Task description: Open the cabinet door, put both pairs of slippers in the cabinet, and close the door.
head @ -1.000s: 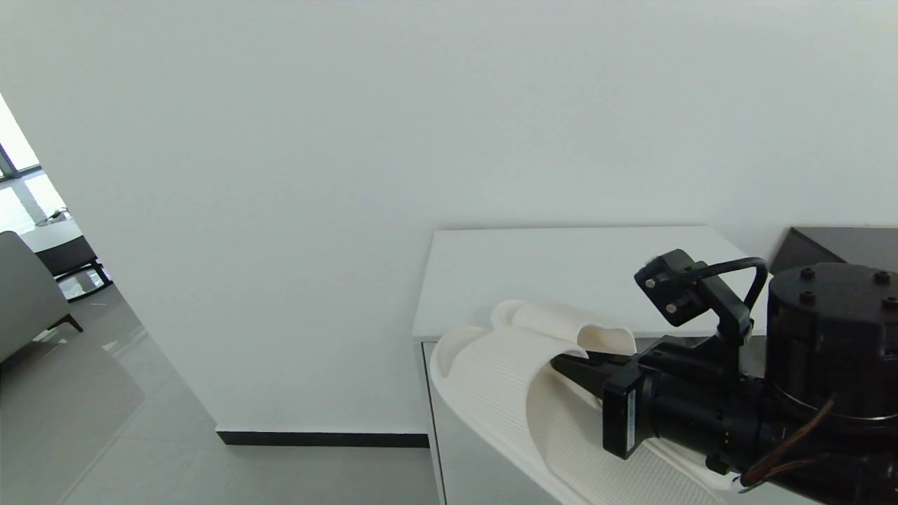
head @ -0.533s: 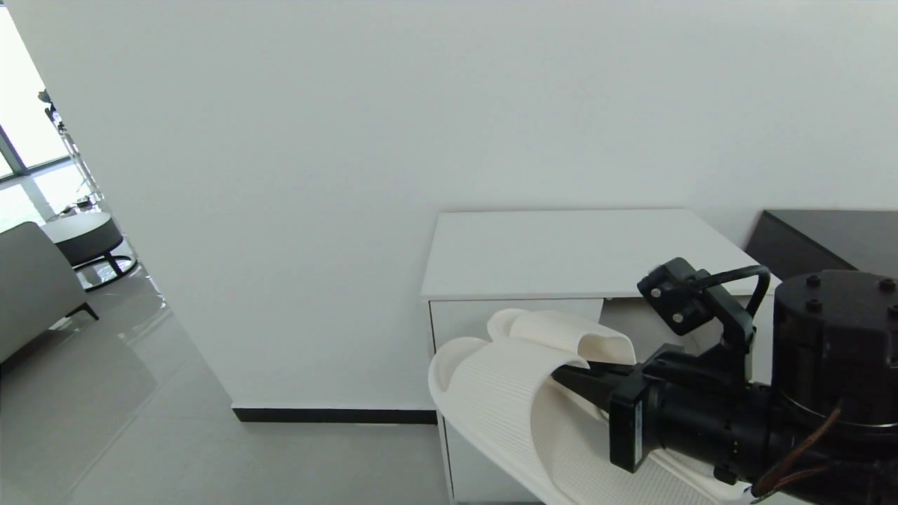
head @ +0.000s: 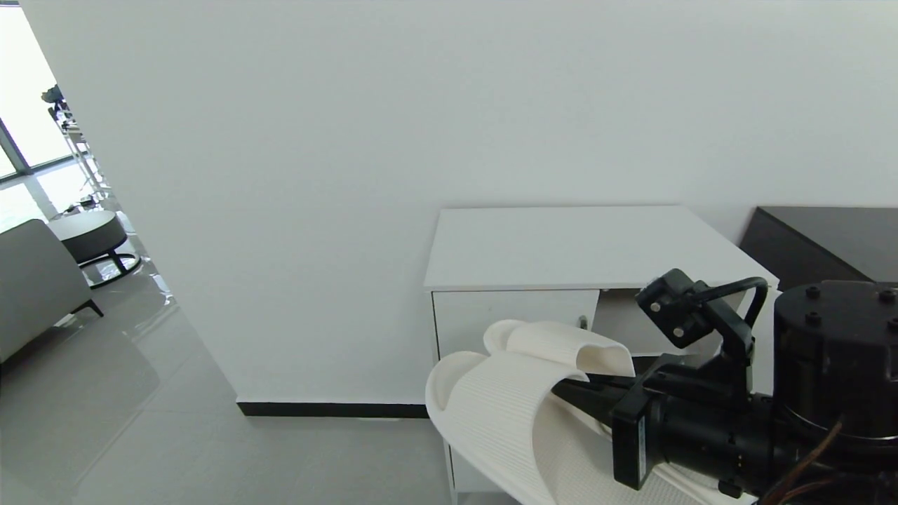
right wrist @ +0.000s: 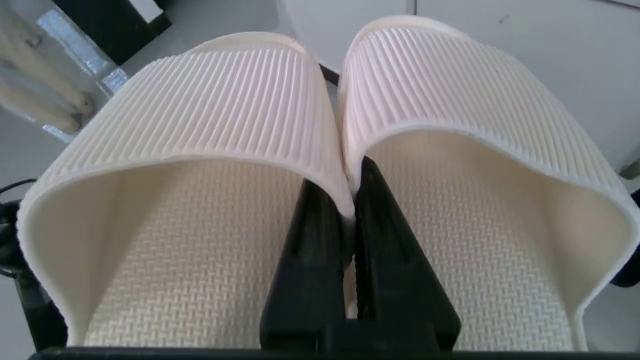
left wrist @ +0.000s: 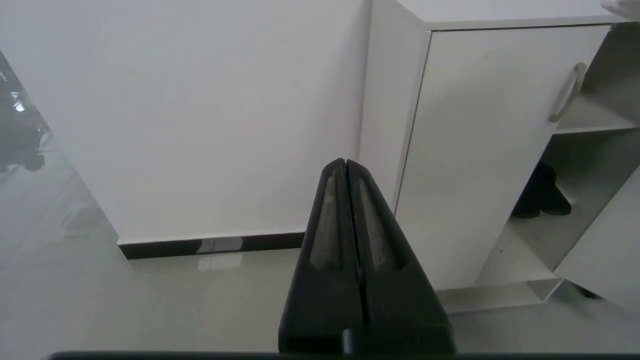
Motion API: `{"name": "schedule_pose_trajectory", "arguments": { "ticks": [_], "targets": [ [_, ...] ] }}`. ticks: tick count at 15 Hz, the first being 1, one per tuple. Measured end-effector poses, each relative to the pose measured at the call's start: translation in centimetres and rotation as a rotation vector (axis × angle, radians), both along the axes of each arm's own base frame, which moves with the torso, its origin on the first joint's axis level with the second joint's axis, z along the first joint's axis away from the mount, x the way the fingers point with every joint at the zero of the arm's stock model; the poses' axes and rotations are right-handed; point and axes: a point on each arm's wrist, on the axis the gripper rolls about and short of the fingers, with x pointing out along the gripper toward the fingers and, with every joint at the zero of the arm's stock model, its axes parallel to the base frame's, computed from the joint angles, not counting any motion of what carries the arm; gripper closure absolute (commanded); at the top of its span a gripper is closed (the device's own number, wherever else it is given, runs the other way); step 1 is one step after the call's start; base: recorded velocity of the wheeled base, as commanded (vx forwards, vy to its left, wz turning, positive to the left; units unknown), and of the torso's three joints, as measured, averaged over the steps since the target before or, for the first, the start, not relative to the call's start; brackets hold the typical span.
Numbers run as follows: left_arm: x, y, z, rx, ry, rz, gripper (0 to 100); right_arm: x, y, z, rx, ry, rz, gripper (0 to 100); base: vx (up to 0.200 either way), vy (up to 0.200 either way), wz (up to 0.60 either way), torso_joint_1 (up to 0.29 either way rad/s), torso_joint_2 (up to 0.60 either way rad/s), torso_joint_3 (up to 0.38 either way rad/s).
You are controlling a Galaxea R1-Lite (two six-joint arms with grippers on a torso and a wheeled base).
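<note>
Cream ribbed slippers (head: 505, 414), a pair clamped together in the right gripper (head: 582, 382), in front of the white cabinet (head: 561, 245) — its right side open — left gripper (left wrist: 346, 180) pressed closed, empty, facing it.

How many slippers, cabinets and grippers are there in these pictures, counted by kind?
Cream slippers: 2, both held by the right gripper.
White cabinet: 1.
Grippers: 2, the right one and the left gripper, which is shut and empty.
Total: 5.
</note>
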Motion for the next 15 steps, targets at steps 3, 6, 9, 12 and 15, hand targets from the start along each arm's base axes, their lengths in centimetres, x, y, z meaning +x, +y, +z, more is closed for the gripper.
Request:
{"name": "schedule_pose_trajectory", "arguments": {
  "ticks": [3,6,9,12,15],
  "targets": [
    [0.0,0.0,0.0,0.0,0.0,-0.001,100,-0.1,-0.1,-0.2,-0.005,0.005,0.003,100,0.0,-0.2,0.0,0.002,0.0,0.002],
    [0.0,0.0,0.0,0.0,0.0,0.001,100,-0.1,-0.1,-0.2,-0.006,0.006,0.004,100,0.0,-0.2,0.0,0.002,0.0,0.001],
    [0.0,0.0,0.0,0.0,0.0,0.0,100,-0.1,-0.1,-0.4,-0.01,0.011,0.008,100,0.0,-0.2,0.0,0.001,0.0,0.004],
    [0.0,0.0,0.0,0.0,0.0,0.001,100,-0.3,-0.2,-0.8,-0.009,0.024,0.051,100,0.0,-0.2,0.0,0.002,0.0,0.001],
    [0.0,0.0,0.0,0.0,0.0,0.0,100,-0.8,-0.7,-1.1,0.001,0.021,0.089,100,0.0,-0.2,0.0,0.001,0.0,0.005]
  ]
}}
